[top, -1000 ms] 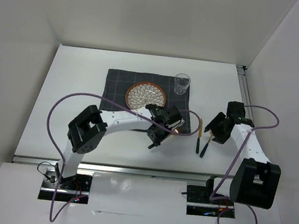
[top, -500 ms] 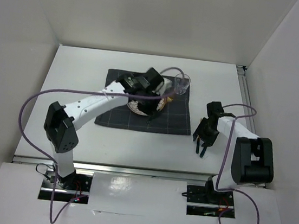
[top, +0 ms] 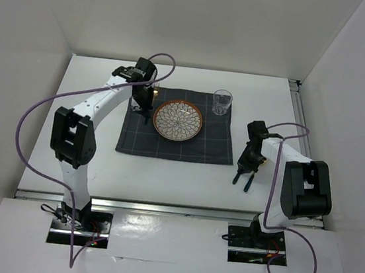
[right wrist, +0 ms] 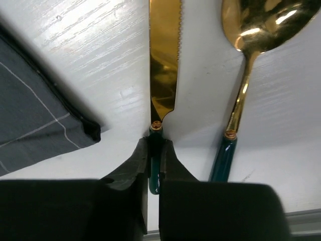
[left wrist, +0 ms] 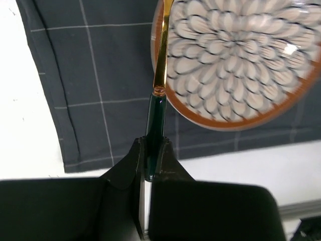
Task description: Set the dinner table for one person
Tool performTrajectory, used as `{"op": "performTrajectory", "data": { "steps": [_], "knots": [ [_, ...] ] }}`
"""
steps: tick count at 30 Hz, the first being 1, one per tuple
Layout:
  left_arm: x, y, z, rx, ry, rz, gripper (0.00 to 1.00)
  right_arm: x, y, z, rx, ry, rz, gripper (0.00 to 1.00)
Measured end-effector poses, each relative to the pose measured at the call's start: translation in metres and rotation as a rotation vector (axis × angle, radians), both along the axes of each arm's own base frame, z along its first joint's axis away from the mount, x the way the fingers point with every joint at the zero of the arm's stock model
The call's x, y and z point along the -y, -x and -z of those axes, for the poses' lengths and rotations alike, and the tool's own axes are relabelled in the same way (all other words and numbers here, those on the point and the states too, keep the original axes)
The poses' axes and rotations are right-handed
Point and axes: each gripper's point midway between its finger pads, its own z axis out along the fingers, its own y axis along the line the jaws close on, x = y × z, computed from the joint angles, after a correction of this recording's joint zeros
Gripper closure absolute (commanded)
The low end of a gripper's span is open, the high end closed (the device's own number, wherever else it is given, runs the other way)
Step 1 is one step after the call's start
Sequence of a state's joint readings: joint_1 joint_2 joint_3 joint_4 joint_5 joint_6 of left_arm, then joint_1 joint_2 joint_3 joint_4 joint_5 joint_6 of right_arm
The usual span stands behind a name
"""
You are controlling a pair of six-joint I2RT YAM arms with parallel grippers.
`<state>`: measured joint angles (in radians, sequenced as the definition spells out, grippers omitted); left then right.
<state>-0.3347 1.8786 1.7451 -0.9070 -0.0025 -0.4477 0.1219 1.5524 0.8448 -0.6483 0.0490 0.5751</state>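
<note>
The dinner table (top: 164,174) is a white tabletop. On it lies a dark grey checked placemat (top: 175,139) with a flower-patterned plate (top: 178,119) and a clear glass (top: 221,101) at its far right corner. My left gripper (top: 148,102) (left wrist: 153,145) hangs over the mat's left part beside the plate (left wrist: 235,55), shut on the green handle of a gold utensil (left wrist: 161,55) whose head is out of frame. My right gripper (top: 247,159) (right wrist: 155,145) is shut on the green handle of a gold knife (right wrist: 164,55), right of the mat. A gold spoon (right wrist: 251,30) lies beside the knife.
The mat's near right corner (right wrist: 93,131) lies just left of the knife. A silver rail (top: 299,111) runs along the table's right edge, and white walls close in the left, back and right. Purple cables loop from both arms.
My left arm swung with its utensil from in front of the plate across to the plate's left side. My right gripper came down over the knife and shut on its handle.
</note>
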Motion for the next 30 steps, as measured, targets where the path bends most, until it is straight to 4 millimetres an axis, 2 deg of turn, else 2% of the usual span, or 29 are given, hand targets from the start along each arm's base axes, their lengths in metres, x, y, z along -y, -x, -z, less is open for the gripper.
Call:
{"op": "performTrajectory", "data": {
  "steps": [4, 6, 8, 11, 13, 15, 16, 19, 20, 23, 24, 27, 30],
  "knots": [
    [-0.014, -0.01, 0.05, -0.088, -0.056, -0.038, 1.0, 0.002, -0.005, -0.011, 0.02, 0.045, -0.01, 1.0],
    [-0.021, -0.008, 0.074, -0.131, -0.076, -0.051, 1.0, 0.0, -0.017, -0.028, 0.064, 0.058, -0.021, 1.0],
    [-0.03, -0.001, 0.095, -0.182, -0.098, -0.063, 1.0, -0.006, -0.037, -0.056, 0.147, 0.06, -0.045, 1.0],
    [-0.038, 0.001, 0.117, -0.22, -0.126, -0.077, 1.0, -0.025, -0.07, -0.099, 0.282, 0.025, -0.118, 1.0],
    [-0.043, -0.001, 0.125, -0.227, -0.143, -0.088, 1.0, -0.042, -0.085, -0.119, 0.333, -0.006, -0.178, 1.0],
    [-0.045, -0.004, 0.127, -0.223, -0.152, -0.096, 1.0, -0.061, -0.097, -0.128, 0.355, -0.032, -0.243, 1.0],
    [-0.046, -0.006, 0.127, -0.216, -0.157, -0.1, 1.0, -0.072, -0.101, -0.126, 0.349, -0.043, -0.277, 1.0],
    [-0.048, -0.007, 0.127, -0.21, -0.167, -0.107, 0.87, -0.096, -0.103, -0.104, 0.287, -0.067, -0.357, 1.0],
    [-0.048, -0.007, 0.127, -0.209, -0.169, -0.107, 0.64, -0.102, -0.101, -0.093, 0.257, -0.071, -0.379, 1.0],
    [-0.05, -0.008, 0.127, -0.205, -0.177, -0.114, 0.4, -0.114, -0.093, -0.063, 0.17, -0.079, -0.422, 1.0],
    [-0.051, -0.008, 0.127, -0.205, -0.182, -0.114, 0.26, -0.116, -0.092, -0.055, 0.148, -0.076, -0.431, 1.0],
    [-0.054, -0.008, 0.126, -0.203, -0.194, -0.117, 0.13, -0.118, -0.091, -0.037, 0.103, -0.067, -0.445, 1.0],
    [-0.055, -0.004, 0.119, -0.199, -0.196, -0.118, 0.02, -0.118, -0.095, -0.029, 0.091, -0.055, -0.445, 1.0]
  ]
}}
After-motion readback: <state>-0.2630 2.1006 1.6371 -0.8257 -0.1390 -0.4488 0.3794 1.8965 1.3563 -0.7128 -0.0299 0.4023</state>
